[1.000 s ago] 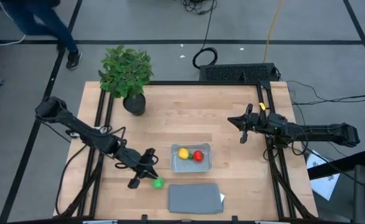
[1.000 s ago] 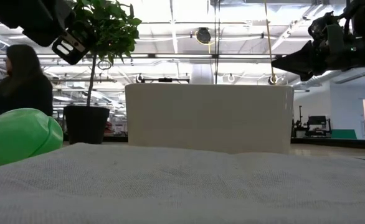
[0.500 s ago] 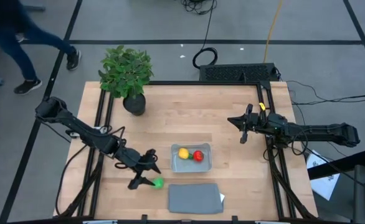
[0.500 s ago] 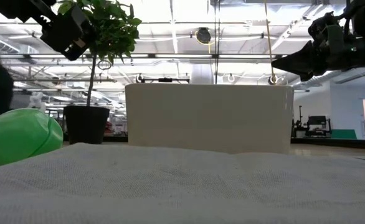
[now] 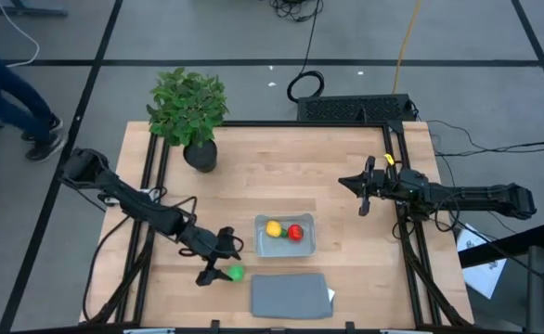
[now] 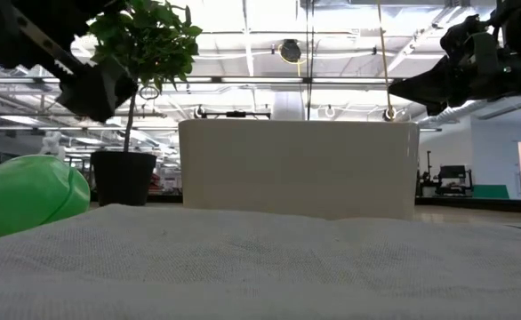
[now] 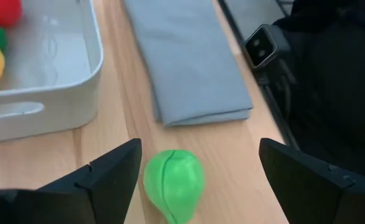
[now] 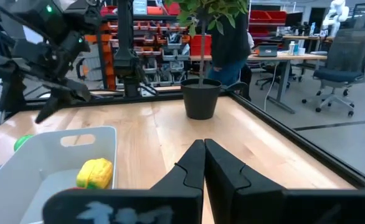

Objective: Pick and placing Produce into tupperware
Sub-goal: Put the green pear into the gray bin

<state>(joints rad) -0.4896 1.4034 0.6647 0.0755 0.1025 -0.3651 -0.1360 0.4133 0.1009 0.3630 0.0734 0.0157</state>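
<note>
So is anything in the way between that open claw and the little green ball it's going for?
Nothing visible. The left gripper is open, with the green piece on bare wood between its fingers. The tupperware and grey cloth lie beyond.

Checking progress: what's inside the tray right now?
Two pieces sit in the tray: yellow and red. The green one lies outside on the table, between the left gripper's open jaws.

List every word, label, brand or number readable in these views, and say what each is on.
None is readable.
Tupperware, grey cloth, green produce: unmarked.
Left gripper, right gripper: no legible marking.
Red bins in the room behind: any labels too small to read.
</note>
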